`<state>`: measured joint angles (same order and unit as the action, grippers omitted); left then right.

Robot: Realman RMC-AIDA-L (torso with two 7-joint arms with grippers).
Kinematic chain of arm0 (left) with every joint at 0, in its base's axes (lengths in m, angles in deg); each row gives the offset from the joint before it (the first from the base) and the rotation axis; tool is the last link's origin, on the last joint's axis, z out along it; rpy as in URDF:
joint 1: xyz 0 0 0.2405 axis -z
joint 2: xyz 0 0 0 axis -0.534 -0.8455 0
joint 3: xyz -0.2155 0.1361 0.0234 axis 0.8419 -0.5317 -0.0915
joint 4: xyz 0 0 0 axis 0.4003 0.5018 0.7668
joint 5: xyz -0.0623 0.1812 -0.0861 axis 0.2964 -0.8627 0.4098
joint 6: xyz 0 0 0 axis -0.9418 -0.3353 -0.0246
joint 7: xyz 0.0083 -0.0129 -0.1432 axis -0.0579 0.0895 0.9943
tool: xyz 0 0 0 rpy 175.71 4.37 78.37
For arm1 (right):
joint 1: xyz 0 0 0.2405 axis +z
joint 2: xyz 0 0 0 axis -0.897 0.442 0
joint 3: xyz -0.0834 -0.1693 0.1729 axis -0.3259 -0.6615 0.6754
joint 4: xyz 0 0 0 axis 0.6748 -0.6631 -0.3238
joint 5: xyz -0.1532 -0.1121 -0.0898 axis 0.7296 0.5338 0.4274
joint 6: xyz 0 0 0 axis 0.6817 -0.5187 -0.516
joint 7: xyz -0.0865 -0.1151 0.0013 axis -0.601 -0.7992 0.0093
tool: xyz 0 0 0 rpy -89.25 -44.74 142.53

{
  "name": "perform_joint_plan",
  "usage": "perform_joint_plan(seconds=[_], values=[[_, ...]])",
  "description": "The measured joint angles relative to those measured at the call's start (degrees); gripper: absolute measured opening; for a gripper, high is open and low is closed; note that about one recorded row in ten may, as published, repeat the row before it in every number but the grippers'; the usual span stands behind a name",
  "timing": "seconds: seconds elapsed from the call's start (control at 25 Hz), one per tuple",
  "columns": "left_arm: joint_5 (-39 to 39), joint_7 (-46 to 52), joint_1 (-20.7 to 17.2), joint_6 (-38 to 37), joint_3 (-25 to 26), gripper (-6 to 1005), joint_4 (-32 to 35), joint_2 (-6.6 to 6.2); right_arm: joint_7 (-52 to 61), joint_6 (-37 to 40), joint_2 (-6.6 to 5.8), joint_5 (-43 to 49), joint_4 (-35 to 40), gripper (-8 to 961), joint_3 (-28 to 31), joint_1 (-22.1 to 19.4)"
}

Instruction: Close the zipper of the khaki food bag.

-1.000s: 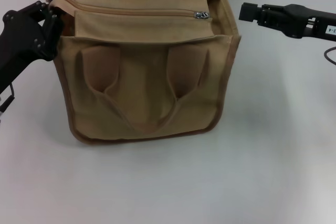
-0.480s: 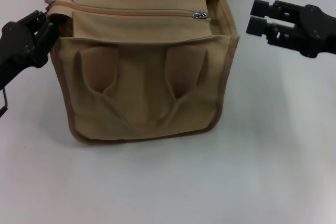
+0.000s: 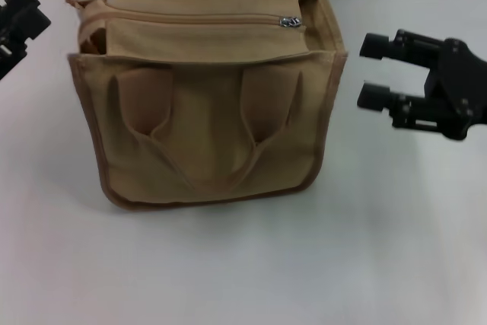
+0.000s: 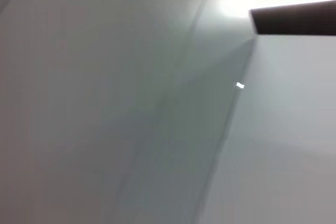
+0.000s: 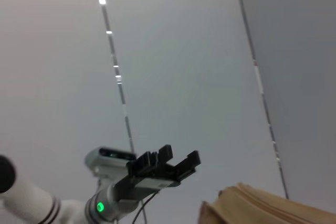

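We see the boxy khaki-tan canvas food bag (image 3: 209, 104) with darker brown piping standing upright on the pale tabletop (image 3: 251, 264), toward its far side and a little left of centre in the head view, a looped fabric handle (image 3: 205, 131) hanging flat against the near face. Along its top runs the long tan zipper line (image 3: 190, 17), with the small shiny silver pull tab (image 3: 290, 21) sitting near the bag's right end; at the left end the top fabric gapes slightly by the corner. To the right of the bag, apart from it and not touching, our right black end effector (image 3: 370, 71) points toward the bag's right side with its two fingers spread wide and nothing between them. At the far left edge of the head view our left black end effector (image 3: 21, 13) is only partly visible, clear of the bag; we cannot tell how its fingers stand. In the right wrist view, a corner of the bag (image 5: 262, 205) shows beside the left end effector (image 5: 170, 162).
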<state>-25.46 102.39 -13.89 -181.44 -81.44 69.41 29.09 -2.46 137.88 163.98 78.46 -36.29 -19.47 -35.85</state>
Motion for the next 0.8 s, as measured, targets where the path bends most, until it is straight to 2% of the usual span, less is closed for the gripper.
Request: perform_joint_plan(seconds=[0.04,0.12,0.2,0.32,0.36,0.44,0.52,0.56,0.64,0.68,0.8], values=[[-0.3,2.3,0.3,-3.7,-0.5,391,0.3,-0.85,-0.9,0.7,0.17,0.2,0.0,752,0.0,-0.2],[-0.3,2.3,0.3,-3.7,-0.5,490,0.3,-0.85,-2.7,1.8,0.34,1.1,0.0,752,0.0,-0.5],[-1.1,2.7,0.6,-4.9,-9.6,590,4.2,-0.69,-4.4,2.8,0.43,2.4,-0.3,752,-0.1,-0.8],[-1.1,2.5,0.6,-5.0,-12.4,730,5.3,-0.56,-7.3,4.1,0.49,4.5,-1.2,752,-0.1,-1.2],[-1.5,1.5,0.8,-5.0,-19.1,776,7.5,-0.34,-8.3,4.3,0.51,5.2,-1.6,752,-0.1,-1.3],[-2.3,-0.3,1.3,-4.9,-23.9,782,8.0,-0.25,-11.0,4.6,0.63,8.0,-3.1,752,-0.2,-1.4],[-2.7,-1.2,1.6,-4.9,-25.3,788,8.0,-0.17,-14.0,3.9,1.2,12.0,-4.9,752,-0.2,-1.0],[-5.4,-4.6,2.1,-4.2,-27.4,791,7.4,0.45,-14.0,3.9,1.2,12.0,-4.9,752,-0.2,-1.0],[-9.7,-8.2,2.4,-2.2,-27.4,796,6.3,1.72,-16.5,2.4,1.9,14.4,-6.1,752,-0.2,-0.9],[-10.2,-8.8,2.4,-1.7,-27.4,799,6.1,1.86,-18.3,0.7,2.4,16.2,-7.2,752,-0.2,-0.6],[-12.3,-10.9,2.3,1.4,-27.3,805,4.8,2.48,-19.3,-0.5,2.65,17.6,-8.5,752,-0.2,0.0]])
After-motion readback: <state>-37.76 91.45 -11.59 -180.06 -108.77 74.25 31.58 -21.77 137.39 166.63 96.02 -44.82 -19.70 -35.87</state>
